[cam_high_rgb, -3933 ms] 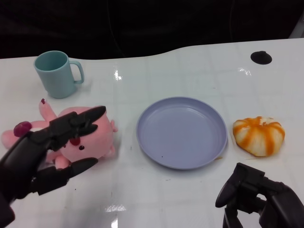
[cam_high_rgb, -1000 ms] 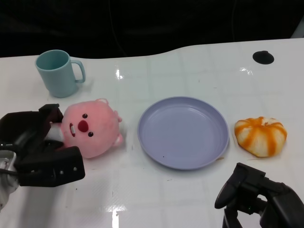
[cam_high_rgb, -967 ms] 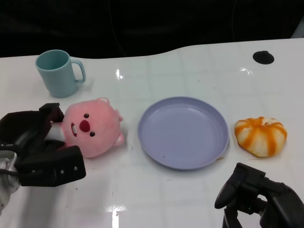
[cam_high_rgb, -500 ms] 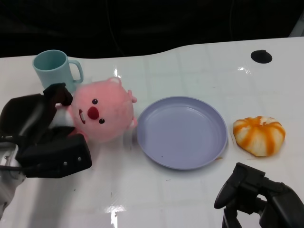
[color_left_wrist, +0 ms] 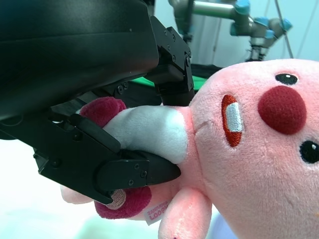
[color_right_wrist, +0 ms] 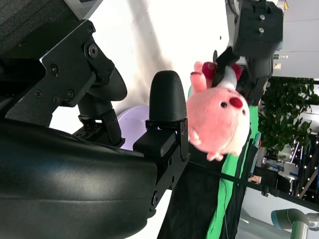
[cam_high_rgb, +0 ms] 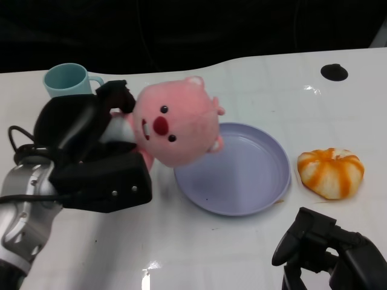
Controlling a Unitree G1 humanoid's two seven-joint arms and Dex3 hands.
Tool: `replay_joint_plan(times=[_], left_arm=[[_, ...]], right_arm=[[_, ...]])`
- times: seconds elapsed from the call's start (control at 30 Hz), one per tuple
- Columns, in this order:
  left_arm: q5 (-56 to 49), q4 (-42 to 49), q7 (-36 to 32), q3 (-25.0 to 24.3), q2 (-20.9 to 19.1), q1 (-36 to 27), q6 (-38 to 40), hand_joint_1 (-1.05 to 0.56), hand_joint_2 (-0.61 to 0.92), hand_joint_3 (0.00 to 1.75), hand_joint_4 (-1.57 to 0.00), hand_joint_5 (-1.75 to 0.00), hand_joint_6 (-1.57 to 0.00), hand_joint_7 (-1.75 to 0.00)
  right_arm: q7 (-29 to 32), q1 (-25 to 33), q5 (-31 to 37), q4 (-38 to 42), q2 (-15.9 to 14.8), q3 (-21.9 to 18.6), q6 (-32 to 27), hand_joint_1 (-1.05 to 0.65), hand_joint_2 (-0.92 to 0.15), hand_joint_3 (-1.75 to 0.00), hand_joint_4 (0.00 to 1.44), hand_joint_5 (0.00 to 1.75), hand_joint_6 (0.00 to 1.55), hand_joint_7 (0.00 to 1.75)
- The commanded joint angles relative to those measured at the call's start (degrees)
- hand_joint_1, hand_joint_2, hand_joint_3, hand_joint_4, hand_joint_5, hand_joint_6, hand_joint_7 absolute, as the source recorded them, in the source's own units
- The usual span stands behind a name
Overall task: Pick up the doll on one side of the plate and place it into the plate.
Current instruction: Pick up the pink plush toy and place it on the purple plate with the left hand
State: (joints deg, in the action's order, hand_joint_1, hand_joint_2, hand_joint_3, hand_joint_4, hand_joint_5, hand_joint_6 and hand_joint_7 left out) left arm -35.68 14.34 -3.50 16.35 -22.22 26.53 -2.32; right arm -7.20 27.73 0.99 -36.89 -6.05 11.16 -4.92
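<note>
Two bystanders flank the plate, doll held above its left rim

One teal mug (cam_high_rgb: 65, 78) stands near the table's (cam_high_rgb: 254, 241) far left edge, partly behind the left hand (cam_high_rgb: 91, 154). An orange-striped bun-like toy (cam_high_rgb: 330, 173) lies just right of the lavender plate (cam_high_rgb: 254, 175); a black disc (cam_high_rgb: 334, 72) sits near the far right edge. The left hand's fingers (color_left_wrist: 124, 172) grip the pink doll (cam_high_rgb: 175, 124) by its body, holding it over the plate's left rim. The right hand (cam_high_rgb: 326, 254) rests low at the near right edge, fingers curled in on nothing.
</note>
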Motion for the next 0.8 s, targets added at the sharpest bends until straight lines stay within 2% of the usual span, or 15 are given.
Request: replay_joint_plan(times=[0.03, 0.17, 0.5, 0.63, 0.8], left_arm=[[-0.94, -0.83, 1.59, 1.11, 1.77, 2.58, 1.42, -0.19, 0.4, 1.07, -0.9, -1.75, -0.67, -1.75], [-1.08, 0.67, 3.32, 2.74, 4.74, 4.81, 2.81, -0.18, 0.39, 1.14, -0.93, -1.75, -0.7, -1.75], [-0.1, 7.11, 4.57, 5.51, 10.32, 8.87, 3.34, -0.19, 0.41, 1.12, -0.92, -1.75, -0.7, -1.75], [-0.38, 10.01, 3.82, 6.76, 12.59, 10.45, 3.02, -0.19, 0.46, 1.13, -0.92, -1.75, -0.73, -1.75], [-0.99, 14.66, 2.63, 8.06, 14.66, 12.95, 2.44, -0.18, 0.45, 1.16, -0.93, -1.75, -0.74, -1.75]], right_arm=[[0.09, 0.02, -0.38, -0.06, 0.08, 0.21, -0.22, 0.09, -0.4, -1.39, 0.68, 1.75, 0.62, 1.53], [0.3, 0.11, -0.11, 0.12, 0.22, 0.63, -0.11, 0.07, -0.39, -1.38, 0.67, 1.75, 0.61, 1.52], [0.39, 0.47, -0.04, -0.06, 0.19, 1.16, 0.23, 0.08, -0.39, -1.39, 0.67, 1.75, 0.61, 1.52], [0.3, 0.63, -0.11, 0.09, 0.09, 1.31, 0.54, 0.08, -0.38, -1.39, 0.67, 1.75, 0.61, 1.52], [0.26, 0.72, -0.06, 0.26, 0.0, 1.43, 1.02, 0.06, -0.38, -1.39, 0.68, 1.75, 0.61, 1.52]])
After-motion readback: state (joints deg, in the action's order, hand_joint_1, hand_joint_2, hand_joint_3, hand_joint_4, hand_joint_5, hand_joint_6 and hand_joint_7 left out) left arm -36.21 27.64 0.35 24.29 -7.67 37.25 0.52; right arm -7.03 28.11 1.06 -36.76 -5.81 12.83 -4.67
